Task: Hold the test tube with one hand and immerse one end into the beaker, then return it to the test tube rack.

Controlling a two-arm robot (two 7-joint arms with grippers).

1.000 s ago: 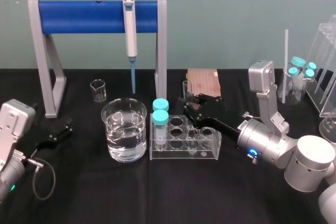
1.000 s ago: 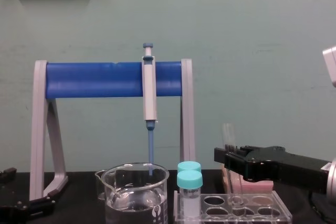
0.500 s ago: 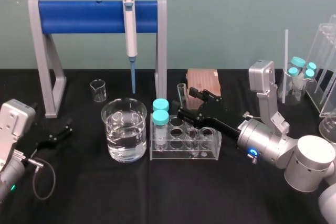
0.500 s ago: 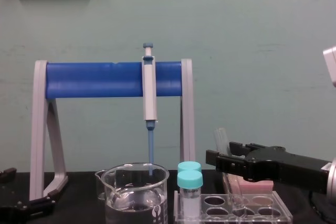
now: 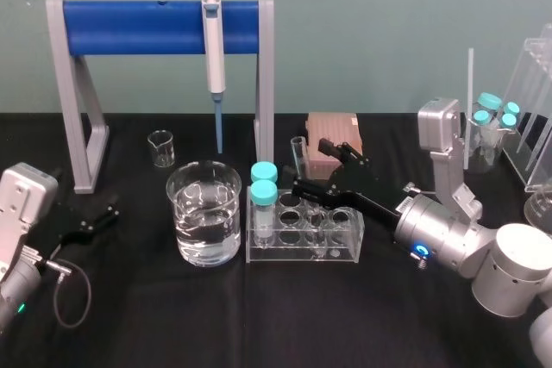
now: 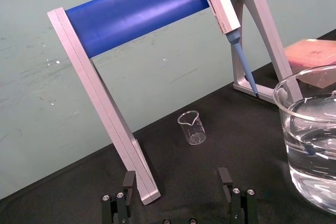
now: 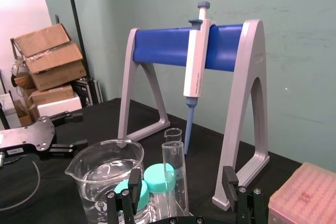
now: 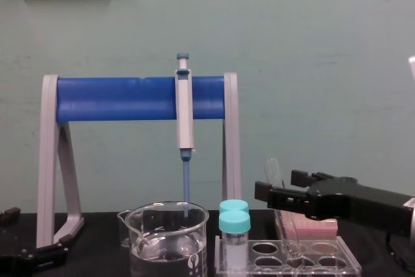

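The test tube [image 5: 297,155] stands in a back hole of the clear test tube rack [image 5: 336,246], leaning a little toward the beaker. In the right wrist view the test tube [image 7: 172,174] rises free between my two spread fingers. My right gripper [image 5: 319,168] is open around its upper part, touching nothing. From the chest, the test tube [image 8: 281,209] slants behind the right gripper [image 8: 277,185] above the rack [image 8: 324,259]. The wide beaker [image 5: 205,213] holds water left of the rack. My left gripper [image 5: 90,217] rests open at the table's left; its fingertips [image 6: 129,180] show nothing between them.
A grey stand with a blue bar [image 5: 155,28] carries a white-and-blue pipette [image 5: 212,49] behind the beaker. Two teal-capped tubes [image 5: 263,191] fill the rack's left end. A small beaker [image 5: 160,147], a pink box [image 5: 332,131] and more capped tubes [image 5: 492,118] stand farther back.
My right gripper has opened and let go of the test tube, which now leans in the rack. The right arm has drawn back slightly to the right. The left arm is still.
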